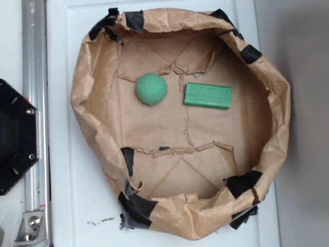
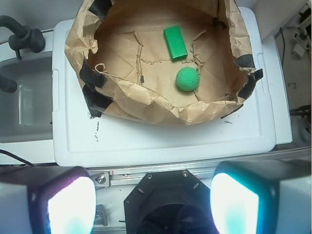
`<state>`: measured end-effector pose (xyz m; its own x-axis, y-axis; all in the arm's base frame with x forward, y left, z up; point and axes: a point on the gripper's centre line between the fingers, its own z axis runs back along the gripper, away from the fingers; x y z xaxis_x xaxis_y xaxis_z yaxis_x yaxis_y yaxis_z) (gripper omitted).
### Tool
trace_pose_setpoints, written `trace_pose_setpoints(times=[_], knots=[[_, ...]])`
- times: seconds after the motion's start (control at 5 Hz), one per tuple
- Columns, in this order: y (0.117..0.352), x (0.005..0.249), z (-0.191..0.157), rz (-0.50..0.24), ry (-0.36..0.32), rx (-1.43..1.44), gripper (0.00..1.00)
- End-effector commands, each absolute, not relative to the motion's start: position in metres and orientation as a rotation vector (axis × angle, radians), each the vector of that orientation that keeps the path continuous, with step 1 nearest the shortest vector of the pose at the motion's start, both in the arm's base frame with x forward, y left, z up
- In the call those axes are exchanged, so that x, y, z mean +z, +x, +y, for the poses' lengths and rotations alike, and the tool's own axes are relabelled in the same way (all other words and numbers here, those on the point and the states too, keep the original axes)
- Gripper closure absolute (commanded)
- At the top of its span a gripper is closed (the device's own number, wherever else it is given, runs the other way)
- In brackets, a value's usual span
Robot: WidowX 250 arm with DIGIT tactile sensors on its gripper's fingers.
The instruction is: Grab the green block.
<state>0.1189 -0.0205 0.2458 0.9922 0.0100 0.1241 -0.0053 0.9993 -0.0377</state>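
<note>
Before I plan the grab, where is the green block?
In the exterior view, the green block lies flat inside the brown paper bowl, just right of the green ball, not touching it.

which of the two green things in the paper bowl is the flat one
The green block, a rectangular slab lying flat beside the green ball, which is round and dimpled.

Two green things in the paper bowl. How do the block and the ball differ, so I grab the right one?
Shape: the green block is a flat rectangular slab with straight edges; the green ball is round.
Surface: the block looks smooth, the ball dimpled.
Shade: the block is brighter, the ball duller.
Shared: both lie apart on the floor of the brown paper bowl, untouched; the end effector is open, far from both.
</note>
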Motion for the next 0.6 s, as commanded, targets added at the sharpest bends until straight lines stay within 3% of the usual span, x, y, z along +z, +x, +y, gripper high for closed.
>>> trace_pose_setpoints(times=[0.0, 0.2, 0.4], knots=[[0.119, 0.246, -0.021, -0.125, -0.037, 0.008, 0.0], [0.167, 0.219, 0.009, -0.17, -0.199, 0.137, 0.0], [0.222, 0.194, 0.028, -0.263, -0.175, 0.018, 0.0]])
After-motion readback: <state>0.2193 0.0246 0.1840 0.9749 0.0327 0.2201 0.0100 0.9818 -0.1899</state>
